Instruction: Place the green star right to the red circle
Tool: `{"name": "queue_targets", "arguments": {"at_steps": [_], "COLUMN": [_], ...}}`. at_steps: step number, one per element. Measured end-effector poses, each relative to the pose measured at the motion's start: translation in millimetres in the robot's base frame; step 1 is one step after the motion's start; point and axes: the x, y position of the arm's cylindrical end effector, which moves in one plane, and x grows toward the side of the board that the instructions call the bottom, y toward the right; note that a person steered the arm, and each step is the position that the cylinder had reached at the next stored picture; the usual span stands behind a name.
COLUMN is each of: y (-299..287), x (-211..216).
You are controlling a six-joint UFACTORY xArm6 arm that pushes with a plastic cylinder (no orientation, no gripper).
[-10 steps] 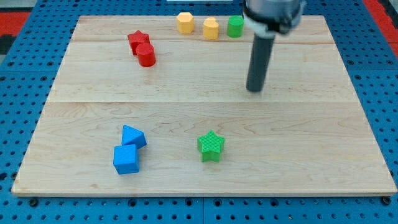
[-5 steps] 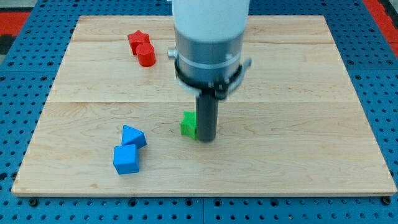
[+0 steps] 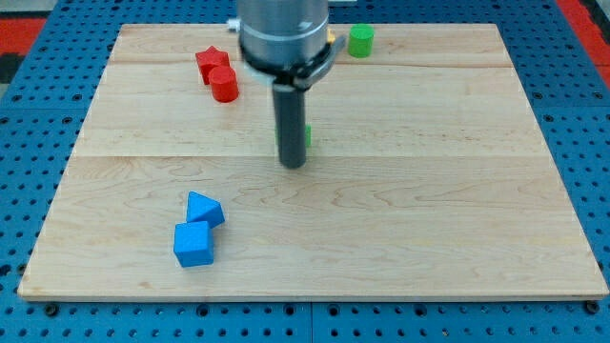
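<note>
blocks sit scattered over a pale wooden board [image 3: 534, 191] that rests on a blue pegboard surface [image 3: 29, 143]. toward the view's bottom left lie two blue pieces touching each other: a blue cube [image 3: 193, 244] nearer the bottom edge, and a blue wedge-like block [image 3: 205, 209] just above it, leaning a little to the view's right.

up near the view's top left is a red star [image 3: 211, 61], and the red circle [image 3: 225, 85] sits pressed against its lower right side, the two in contact.

moving rightward, the arm's grey and white housing [image 3: 283, 33] fills the top centre and hides whatever lies behind it, apart from a sliver of yellow at its right edge whose shape cannot be made out. the dark rod [image 3: 290, 119] drops straight down from it, and my tip [image 3: 292, 165] rests on the board around the middle, well below and to the view's right of the red circle. this arm carries no claw, so there is no open or closed state to tell.

the green star [image 3: 306, 135] is almost wholly hidden behind the rod; only a thin green edge peeks out on the rod's right side, just above my tip. it lies lower than the red circle and to its right, clearly apart from it.

further right, by the top edge, stands a green cylinder-like block [image 3: 360, 40].
</note>
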Motion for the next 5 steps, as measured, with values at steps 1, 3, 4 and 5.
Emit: {"name": "queue_targets", "arguments": {"at_steps": [1,3,4,5], "y": [0,6,3,1], "x": [-59,-64,-97,-151]}}
